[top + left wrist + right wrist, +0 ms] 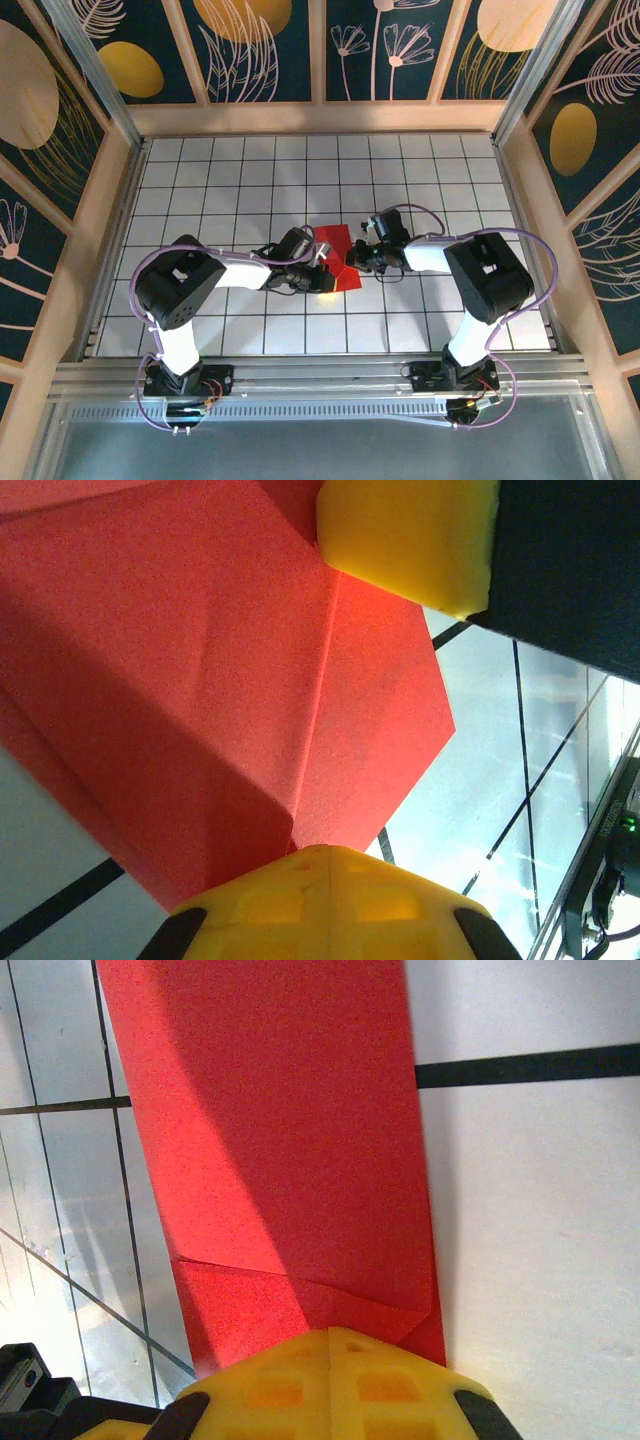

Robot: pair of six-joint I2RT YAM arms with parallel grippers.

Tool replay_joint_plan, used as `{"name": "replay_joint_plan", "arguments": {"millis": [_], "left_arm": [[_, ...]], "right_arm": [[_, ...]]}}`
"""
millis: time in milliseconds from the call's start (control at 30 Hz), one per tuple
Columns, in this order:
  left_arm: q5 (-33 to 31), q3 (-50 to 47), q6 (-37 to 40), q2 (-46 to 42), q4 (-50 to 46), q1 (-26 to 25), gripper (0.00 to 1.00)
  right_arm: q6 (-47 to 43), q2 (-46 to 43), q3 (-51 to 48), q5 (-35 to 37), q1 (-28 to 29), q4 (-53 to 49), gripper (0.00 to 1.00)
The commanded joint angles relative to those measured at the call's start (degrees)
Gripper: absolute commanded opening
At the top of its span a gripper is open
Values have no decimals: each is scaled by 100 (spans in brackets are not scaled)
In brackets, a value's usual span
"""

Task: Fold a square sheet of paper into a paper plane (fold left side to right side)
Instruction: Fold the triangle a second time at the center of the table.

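- Counted two arms [180, 290] at the near edge, bolted side by side, both reaching inward to mid-table.
- Found the left gripper [330, 890] with fingers closed together, tip pressed onto the red paper, with nothing seen pinched between them.
- Found the right gripper [330, 1370] likewise closed, tip set down on the paper, just beside the left one.
- Counted one square sheet of paper [335, 243], lying on the tiled table [200, 190] near its centre, under both tips; creased into a narrower layered shape with angled flaps.
- Judged the task partly done: several folds made, no slim pointed dart formed, further folds and sharpening of creases left.
- Counted one table, with decorated wall panels [270, 50] beyond.
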Motion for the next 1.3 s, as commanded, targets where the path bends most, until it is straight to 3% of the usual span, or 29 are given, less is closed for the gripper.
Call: {"name": "replay_joint_plan", "arguments": {"millis": [0, 867, 1067, 1267], "left_arm": [[144, -167, -75, -104, -176, -83, 0], [-83, -559, -144, -550, -227, -127, 0], [48, -292, -206, -1067, -214, 75, 0], [159, 355, 115, -531, -503, 110, 0]], "right_arm": [[-85, 335, -104, 507, 19, -527, 0], [-106, 328, -90, 485, 16, -581, 0], [-104, 315, -85, 481, 27, -577, 0], [-91, 371, -61, 463, 52, -548, 0]]}}
